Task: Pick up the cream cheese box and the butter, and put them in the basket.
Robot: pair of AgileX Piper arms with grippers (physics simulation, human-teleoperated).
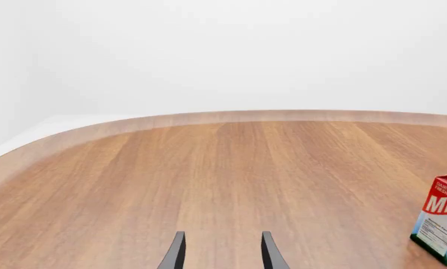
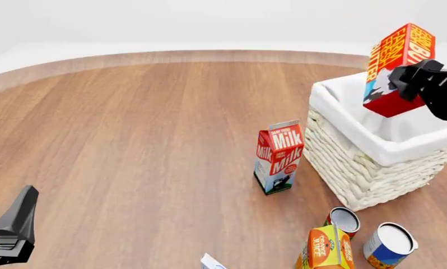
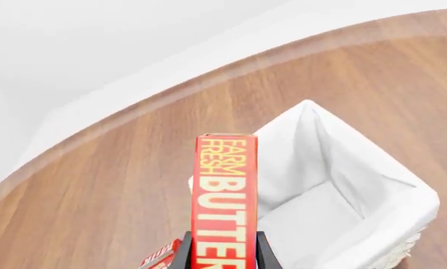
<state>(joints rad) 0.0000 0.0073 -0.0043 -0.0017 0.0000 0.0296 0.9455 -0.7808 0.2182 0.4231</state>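
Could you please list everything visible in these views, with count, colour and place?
butter: one, red-orange box, held above the basket.
basket: one, whitish wicker, white lining, right side of the table.
milk carton: one, red and white, upright left of the basket.
orange juice carton: one, orange, near edge.
cans: two, near edge, beside the juice.
cream cheese box: one, white corner only, bottom edge.
table: one, brown wood.
left hand: open, empty.
right hand: gripping the butter.
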